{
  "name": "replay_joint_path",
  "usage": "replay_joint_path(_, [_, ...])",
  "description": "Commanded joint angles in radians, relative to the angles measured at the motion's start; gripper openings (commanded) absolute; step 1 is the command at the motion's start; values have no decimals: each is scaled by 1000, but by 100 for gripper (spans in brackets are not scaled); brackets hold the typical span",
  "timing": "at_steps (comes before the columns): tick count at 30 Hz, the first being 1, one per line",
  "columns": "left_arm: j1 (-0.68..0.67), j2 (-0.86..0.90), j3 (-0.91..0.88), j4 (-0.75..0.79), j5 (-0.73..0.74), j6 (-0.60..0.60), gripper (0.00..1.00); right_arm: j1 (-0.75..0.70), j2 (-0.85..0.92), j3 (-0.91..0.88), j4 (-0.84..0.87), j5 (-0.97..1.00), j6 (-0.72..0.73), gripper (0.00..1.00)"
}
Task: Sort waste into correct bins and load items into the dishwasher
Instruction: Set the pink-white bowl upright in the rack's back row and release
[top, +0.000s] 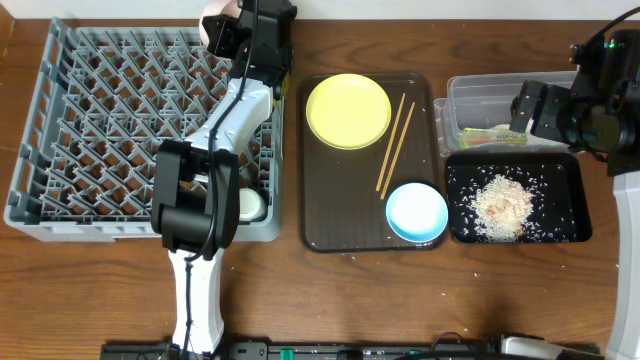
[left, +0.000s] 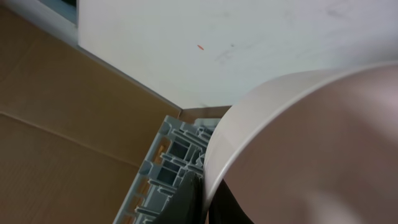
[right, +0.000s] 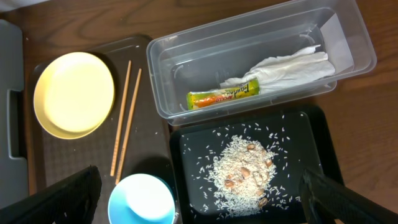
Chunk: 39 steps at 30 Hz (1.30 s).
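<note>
Inside clear tub (right: 186, 59) — snack wrapper (right: 224, 97), lettering illegible, against napkin (right: 292, 67).

Wrapper (right: 224, 95), napkin (right: 292, 65) in clear tub (right: 186, 62); rice (right: 242, 171) heaped in black tray (right: 189, 140).

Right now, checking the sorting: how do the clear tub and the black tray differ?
The clear tub is see-through with tall walls; the black tray is opaque and shallow. The clear tub holds the snack wrapper and paper napkin; the black tray holds loose rice scraps. Both are rectangular and sit side by side.
</note>
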Motion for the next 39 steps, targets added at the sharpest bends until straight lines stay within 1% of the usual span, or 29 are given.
replay_joint_path(1, [7,24,22,13,-31,1,7,-2,0,-2,-1,5,0,99])
replay_joint_path(22, [-2,32,-37,6,-21,2,8,-2,0,-2,0,5,0,99])
replay_joint_path(32, [-54,32,-37,-95,-21,1,8,-2,0,-2,-1,5,0,99])
replay_joint_path(33, [-61,32,-37,-104,-21,1,9,-2,0,-2,-1,5,0,99])
replay_joint_path(34, [-67,32,-37,-114,-21,1,14,-2,0,-2,-1,5,0,99])
replay_joint_path(35, [-73,32,-37,-127,-21,1,17,-2,0,-2,-1,5,0,99])
replay_joint_path(36, [-79,32,-37,-142,-21,1,25,-2,0,-2,-1,5,0,99])
replay_joint_path(37, [-84,32,-37,-158,-21,1,31,-2,0,-2,-1,5,0,99])
replay_joint_path(39, [-93,32,-37,-187,-21,0,40,-2,0,-2,0,5,0,99])
